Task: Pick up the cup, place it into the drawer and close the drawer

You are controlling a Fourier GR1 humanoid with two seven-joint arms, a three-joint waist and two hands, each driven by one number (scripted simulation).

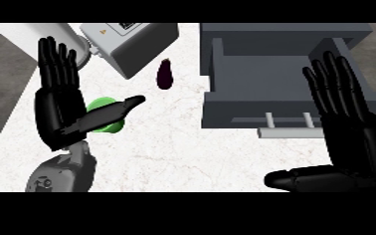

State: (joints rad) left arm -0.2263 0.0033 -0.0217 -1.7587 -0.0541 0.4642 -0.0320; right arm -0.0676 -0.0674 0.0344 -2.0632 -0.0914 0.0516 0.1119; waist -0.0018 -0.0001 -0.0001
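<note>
The left hand [58,107] is spread open, fingers straight, its thumb lying across the green cup [105,115] without gripping it. To the cup's right lie an eggplant [165,74], then the open drawer [268,112]. The right hand [341,114], past the drawer, is open and holds nothing.

I am working at a kitchen counter [191,144]: its top is white, marble-veined stone. A dark purple eggplant [165,74] lies on it near a grey boxy appliance [129,42], and a grey drawer [272,87] with a bar handle [290,132] stands pulled open.
</note>
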